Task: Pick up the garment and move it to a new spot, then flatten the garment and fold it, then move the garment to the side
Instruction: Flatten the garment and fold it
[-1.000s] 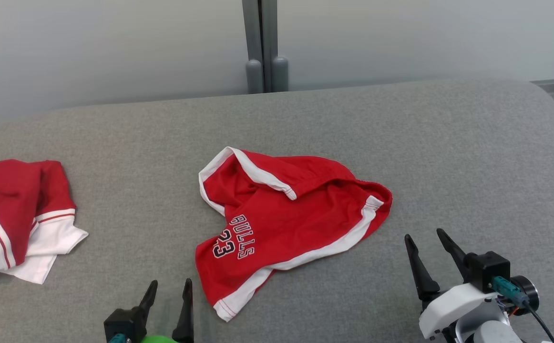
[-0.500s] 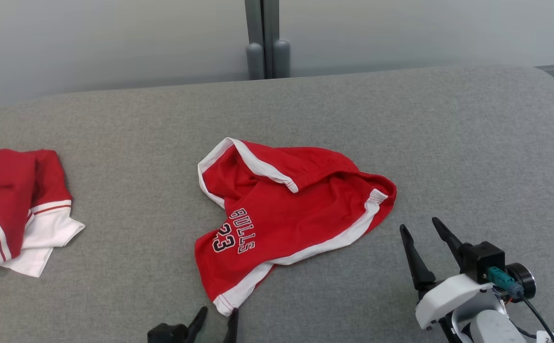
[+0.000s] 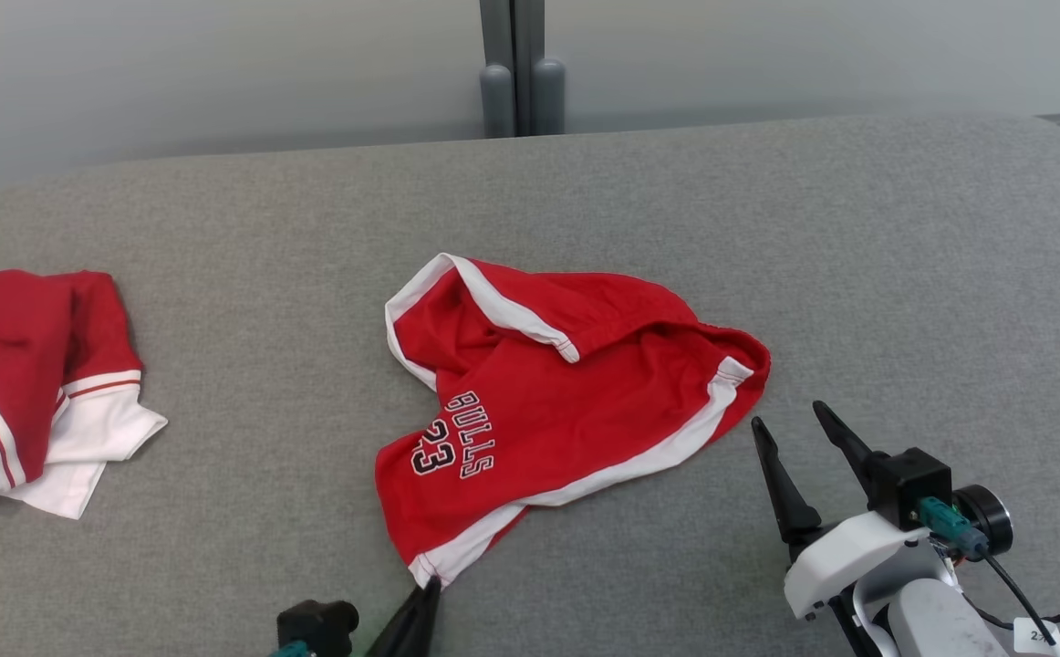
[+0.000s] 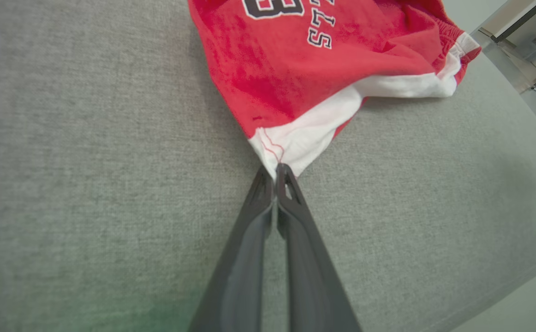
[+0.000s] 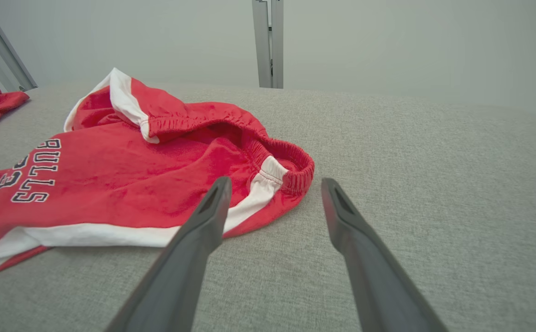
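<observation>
The task looks to be at its very start. The red cotton shorts with white trim [image 3: 576, 411] lie crumpled, partly folded over themselves, in the middle of the grey fabric-covered table [image 3: 904, 255], not yet lifted. The left gripper [image 3: 428, 586] has its fingers pinched together on the near white hem corner, which the left wrist view shows clamped between the tips. The right gripper [image 3: 787, 415] stands spread wide and holds nothing. It is just beside the elastic waistband at the right end and does not touch it. Lifting, moving, flattening, folding and setting aside all appear left to do. A second red and white garment [image 3: 28, 383] sits bunched at the far left. Black, white-edged print on the shorts reads "BULLS" beside "23".
</observation>
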You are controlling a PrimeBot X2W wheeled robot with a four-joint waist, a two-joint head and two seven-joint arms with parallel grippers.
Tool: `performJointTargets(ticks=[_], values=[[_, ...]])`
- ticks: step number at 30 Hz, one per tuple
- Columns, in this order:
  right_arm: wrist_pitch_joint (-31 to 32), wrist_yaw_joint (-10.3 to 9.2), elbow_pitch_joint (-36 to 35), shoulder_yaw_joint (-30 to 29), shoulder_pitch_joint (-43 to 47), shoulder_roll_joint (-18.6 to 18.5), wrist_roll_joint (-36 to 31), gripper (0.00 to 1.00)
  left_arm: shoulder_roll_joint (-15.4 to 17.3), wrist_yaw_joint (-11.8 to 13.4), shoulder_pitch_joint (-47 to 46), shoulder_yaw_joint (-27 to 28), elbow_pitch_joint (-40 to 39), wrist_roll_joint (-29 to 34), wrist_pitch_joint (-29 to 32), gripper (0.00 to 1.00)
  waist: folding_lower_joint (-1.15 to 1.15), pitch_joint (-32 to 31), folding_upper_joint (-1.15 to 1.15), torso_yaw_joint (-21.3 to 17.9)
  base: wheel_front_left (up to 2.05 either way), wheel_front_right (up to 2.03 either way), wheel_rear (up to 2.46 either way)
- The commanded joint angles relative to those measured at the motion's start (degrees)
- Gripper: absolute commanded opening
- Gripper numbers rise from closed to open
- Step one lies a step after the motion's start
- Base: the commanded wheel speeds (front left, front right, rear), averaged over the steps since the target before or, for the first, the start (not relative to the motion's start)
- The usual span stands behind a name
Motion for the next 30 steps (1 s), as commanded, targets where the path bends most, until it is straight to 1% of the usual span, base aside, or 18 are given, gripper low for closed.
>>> performJointTargets(ticks=[1,3,7,15,18,19,21,24,25,27,28,29,30], values=[[-0.1,-0.04,0.2,0.1,-0.6,-0.2,-0.3,1.00,0.7,0.1,-1.1,1.1,-0.1,0.3,0.0,0.00,0.00,0.0,0.00,0.3,0.00,0.00,0.00],[-0.1,-0.04,0.4,0.3,-1.0,-0.2,-0.5,1.00,0.5,0.1,-1.3,4.1,-0.8,1.4,0.0,0.00,0.00,0.2,0.00,0.7,0.00,0.00,0.00],[-0.1,-0.04,1.6,1.2,-1.7,-0.2,-1.2,1.00,-0.1,0.1,-0.2,9.5,-1.1,5.4,0.0,0.00,0.00,0.4,0.00,1.7,0.00,0.00,0.00],[-0.1,-0.04,6.4,4.0,-5.1,-0.2,-3.0,1.00,-1.4,0.1,-0.5,16.4,-0.8,10.3,0.0,0.00,0.00,2.0,0.00,2.8,0.00,0.00,0.00],[-0.1,-0.05,8.7,5.2,-7.1,-0.2,-3.7,1.00,-2.0,0.1,-1.1,17.9,-0.8,11.7,0.0,0.00,0.00,2.8,0.00,3.0,0.00,0.00,0.00],[-0.1,-0.04,10.0,5.8,-7.8,-0.2,-4.0,0.96,-2.2,0.1,-1.3,18.1,-0.8,12.0,0.0,0.00,0.00,3.1,0.00,3.1,0.00,0.00,0.00],[-0.1,-0.05,11.9,7.0,-9.5,-0.2,-4.7,0.84,-2.6,0.1,-1.8,18.2,-0.8,12.5,0.0,0.00,0.00,3.7,0.00,3.3,0.00,0.00,0.00],[-0.1,-0.05,14.5,8.5,-11.4,-0.3,-5.6,0.60,-2.9,0.1,-2.1,18.1,-0.8,12.6,0.0,0.00,0.00,4.4,0.00,3.5,0.00,0.00,0.00],[-0.1,-0.05,15.7,8.7,-11.8,-0.3,-5.7,0.49,-3.0,0.1,-2.3,18.0,-0.7,12.6,0.0,0.00,0.00,4.6,0.00,3.6,0.00,0.00,0.00],[-0.1,-0.05,17.8,8.9,-12.6,-0.2,-6.1,0.41,-3.1,0.1,-2.5,17.8,-0.7,12.6,0.0,0.00,0.00,4.9,0.00,3.7,0.00,0.00,0.00],[-0.1,-0.05,18.5,8.8,-13.1,-0.2,-6.2,0.31,-3.2,0.1,-2.6,17.7,-0.6,12.5,0.0,0.00,0.00,5.1,0.00,3.8,0.00,0.00,0.00],[-0.1,-0.05,19.2,8.7,-13.4,-0.2,-6.3,0.17,-3.2,0.1,-2.7,17.5,-0.6,12.5,0.0,0.00,0.00,5.2,0.00,3.9,0.00,0.00,0.00],[-0.1,-0.05,19.6,8.6,-13.6,-0.2,-6.4,0.00,-3.3,0.1,-2.8,17.5,-0.6,12.4,0.0,0.00,0.00,5.3,0.00,3.9,0.00,0.00,0.00]])
